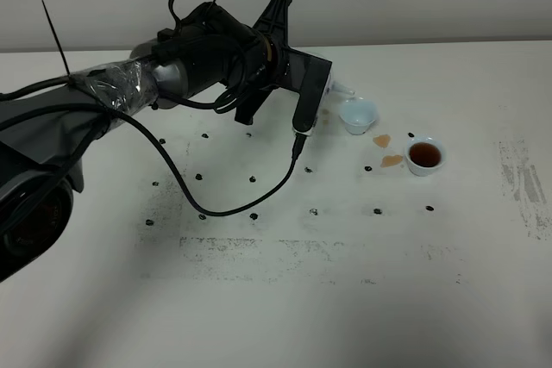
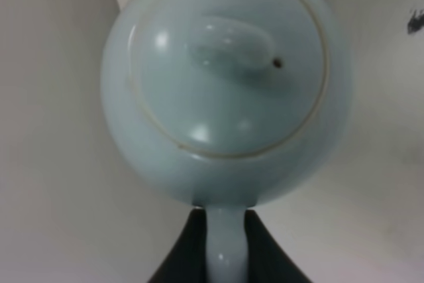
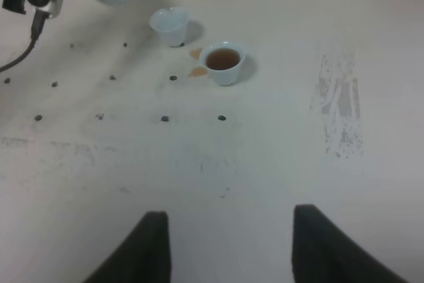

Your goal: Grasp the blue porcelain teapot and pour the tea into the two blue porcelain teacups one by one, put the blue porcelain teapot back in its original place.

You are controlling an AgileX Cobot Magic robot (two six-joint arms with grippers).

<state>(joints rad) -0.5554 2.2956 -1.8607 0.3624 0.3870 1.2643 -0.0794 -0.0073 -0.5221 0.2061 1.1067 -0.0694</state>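
Target first: blue porcelain teapot (image 2: 222, 91) is held in the upper middle of the high view, mostly hidden behind the left arm (image 1: 172, 71). Its spout is just beside the empty teacup (image 1: 359, 115). Its straight handle is clenched in the left gripper (image 2: 225, 256).

Step looks like the second pour. To do it well, get the spout over that cup's middle before tipping, tip slowly, and level off before backing away. The tea splashes (image 1: 381, 140) on the table (image 1: 276, 299) suggest the spout drips.

Right of centre sits the full teacup (image 1: 425, 155), near the empty one, not touching. The right gripper (image 3: 232, 230) is spread wide, holding nothing.

Count: one teapot, two teacups (one full, one empty), two splashes, two grippers.
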